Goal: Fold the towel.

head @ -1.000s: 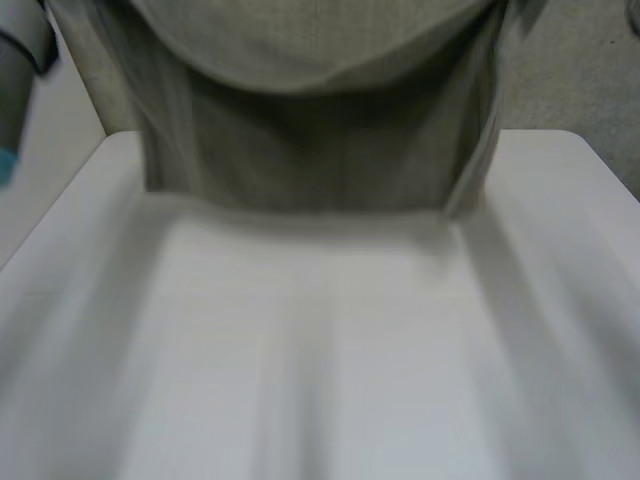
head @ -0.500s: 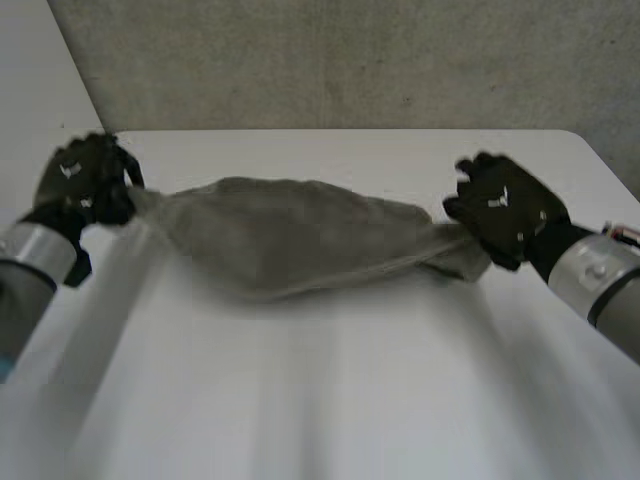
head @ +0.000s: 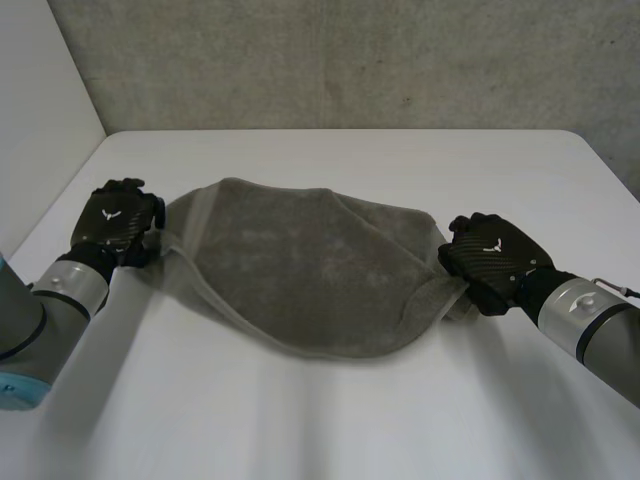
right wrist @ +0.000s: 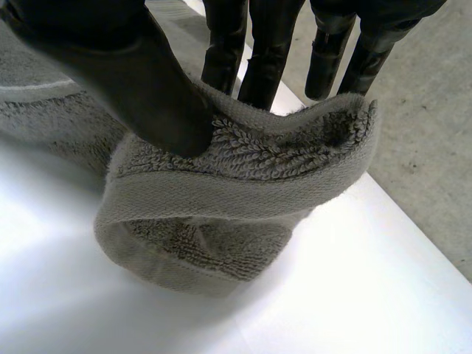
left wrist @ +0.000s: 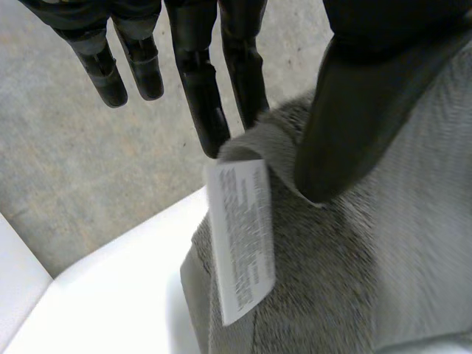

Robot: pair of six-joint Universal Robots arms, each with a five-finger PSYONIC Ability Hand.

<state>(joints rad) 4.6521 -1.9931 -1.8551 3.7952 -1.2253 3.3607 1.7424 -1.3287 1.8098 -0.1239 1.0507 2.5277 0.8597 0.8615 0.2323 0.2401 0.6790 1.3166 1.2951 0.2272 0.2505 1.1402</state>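
The left hand is letting go of one end of the towel under its thumb; the right hand pinches the other.

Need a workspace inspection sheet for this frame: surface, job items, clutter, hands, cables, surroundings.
Surface: white table, bare apart from the towel.
Job's things: grey towel, lying rumpled across the table between the two hands and not yet folded flat. A white label hangs at the corner by the left hand.
Clutter: nothing seen.
Hands: left hand is letting go of one end of the towel between thumb and fingers. Right hand pinches the opposite end, thumb on top of a rolled edge.
Cables: nothing seen lying on the table.
Surroundings: grey wall behind the table, white panel on the left arm's side.
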